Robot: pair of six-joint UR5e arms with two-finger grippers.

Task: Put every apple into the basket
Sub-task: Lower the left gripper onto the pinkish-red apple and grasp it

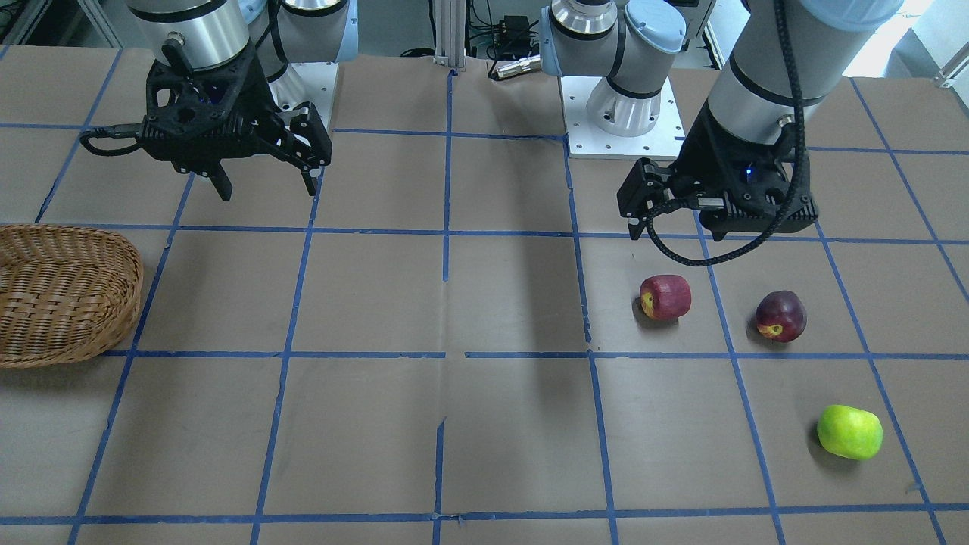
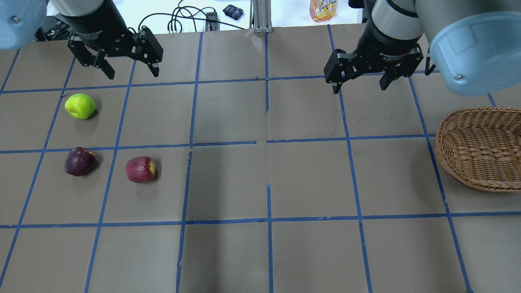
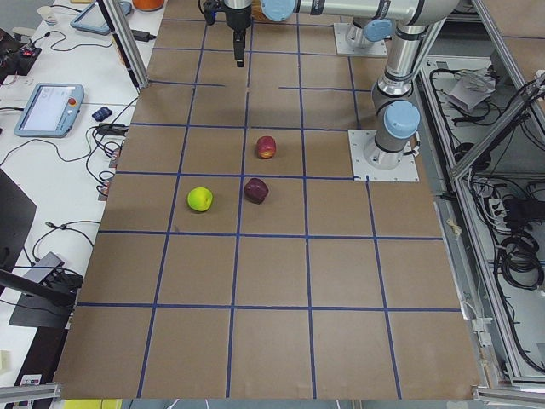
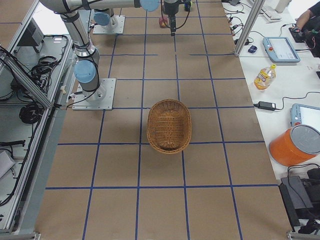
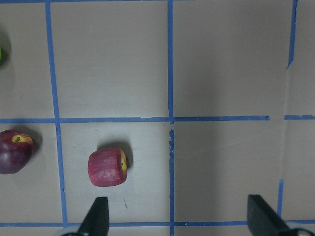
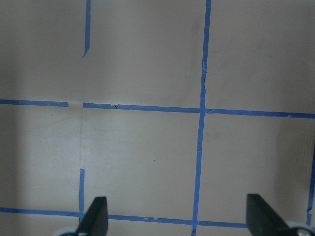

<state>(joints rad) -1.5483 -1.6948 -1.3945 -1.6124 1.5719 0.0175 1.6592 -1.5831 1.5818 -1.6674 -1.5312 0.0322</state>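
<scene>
Left gripper (image 2: 132,73) and right gripper (image 2: 360,87) hang released; green apple (image 2: 80,106), maroon apple (image 2: 80,161), red apple (image 2: 140,169) frame-left, wicker basket (image 2: 441,158) right edge, bottle (image 2: 323,10) top.

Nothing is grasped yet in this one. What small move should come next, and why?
Probably shift the left gripper over the red apple and start lowering. Its jaws are open and empty. That apple, the maroon apple and the green apple all lie on its side, none in the basket. The left wrist view shows the red apple off-centre from the finger gap.
</scene>
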